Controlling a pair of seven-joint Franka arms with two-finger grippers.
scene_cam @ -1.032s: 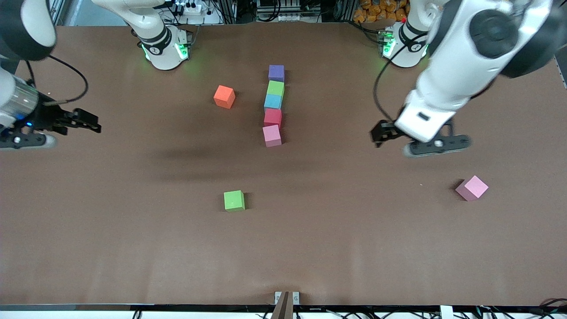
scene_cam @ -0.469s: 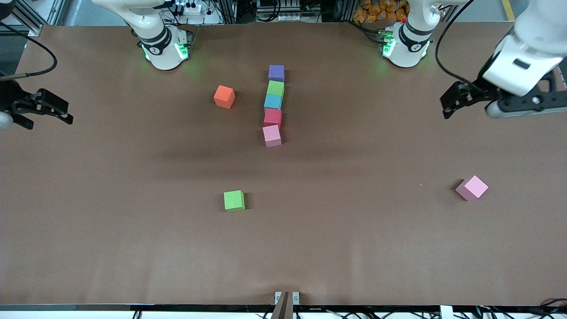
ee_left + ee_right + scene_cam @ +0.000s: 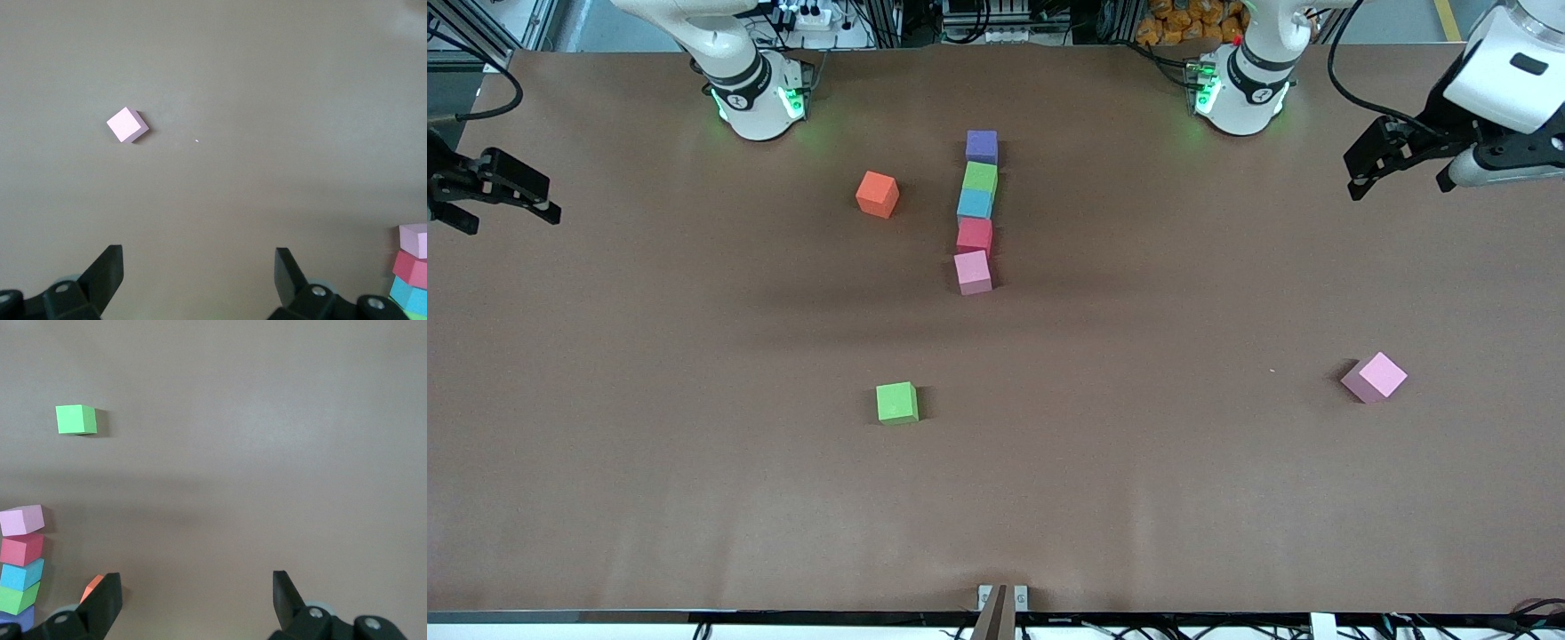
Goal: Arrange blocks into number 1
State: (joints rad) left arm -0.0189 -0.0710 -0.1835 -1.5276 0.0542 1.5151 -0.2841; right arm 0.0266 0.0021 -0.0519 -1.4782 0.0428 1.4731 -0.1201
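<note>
Orange cube [image 3: 877,194] on brown table [image 3: 694,498]

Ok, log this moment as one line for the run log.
column: purple block, green, light blue, red, pink in line | orange cube beside | left gripper open, empty | right gripper open, empty

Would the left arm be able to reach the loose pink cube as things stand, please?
Probably yes: the left gripper is open and empty over the left arm's end of the table, and the loose pink cube sits alone there with nothing around it.
</note>
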